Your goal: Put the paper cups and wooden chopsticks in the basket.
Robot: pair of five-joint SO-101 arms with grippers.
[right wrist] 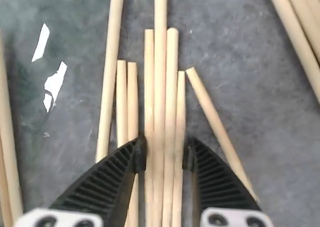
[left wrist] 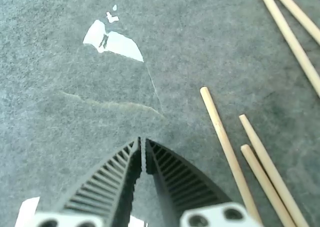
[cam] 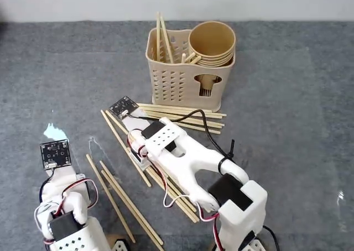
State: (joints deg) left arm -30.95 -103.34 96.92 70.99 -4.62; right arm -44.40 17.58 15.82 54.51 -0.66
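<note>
Leftmost, the left claw [left wrist: 143,154] is seen pressed shut, its tips meeting just above the grey bench [cam: 287,124] with nothing held between them. A pale torn patch [left wrist: 112,39] is seen on the bench ahead of it. Just beside this claw, but apart from it, several loose chopsticks [cam: 119,198] are laid flat on the bench, slanting away from the arm.

Further right, near the middle of the bench, the right claw [right wrist: 164,154] is lowered over more sticks lying side by side. It is narrowed around a few gripped chopsticks [right wrist: 162,87], with one finger set against each outer stick. Other sticks are left lying flat on either side of the fingers.

Behind this claw, a row of chopsticks [cam: 185,117] is laid flat just in front of the basket [cam: 171,79]. The beige slotted basket is stood upright at the far side of the bench. A few upright chopsticks [cam: 160,35] are leaned in its left compartment, and a stack of paper cups [cam: 213,41] is nested, tilted, in its right compartment.
</note>
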